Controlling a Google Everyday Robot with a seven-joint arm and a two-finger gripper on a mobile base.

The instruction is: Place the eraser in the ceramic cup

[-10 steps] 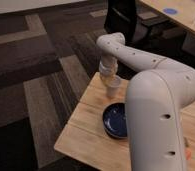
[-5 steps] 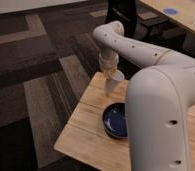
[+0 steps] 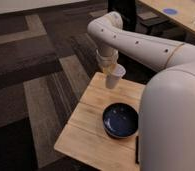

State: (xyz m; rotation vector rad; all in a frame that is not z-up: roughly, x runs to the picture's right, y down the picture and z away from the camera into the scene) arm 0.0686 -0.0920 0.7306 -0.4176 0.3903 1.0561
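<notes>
The ceramic cup (image 3: 114, 77) is small and off-white. It is near the far edge of the wooden table (image 3: 88, 122) and looks slightly tilted. My gripper (image 3: 106, 62) is directly above the cup, at its rim, at the end of the white arm that reaches over from the right. The gripper's tip merges with the cup, so I cannot tell whether it holds the cup or anything else. Only the eraser's dark edge shows, on the table at the front right; the rest is hidden behind my arm.
A dark blue bowl (image 3: 121, 120) sits on the table in front of the cup. My white arm body (image 3: 173, 120) covers the table's right side. Patterned carpet lies to the left, and a desk (image 3: 183, 15) and chair stand behind.
The gripper and the cup have moved together up and slightly right, away from the bowl. The arm's elbow has swung higher. The bowl has stayed put.
</notes>
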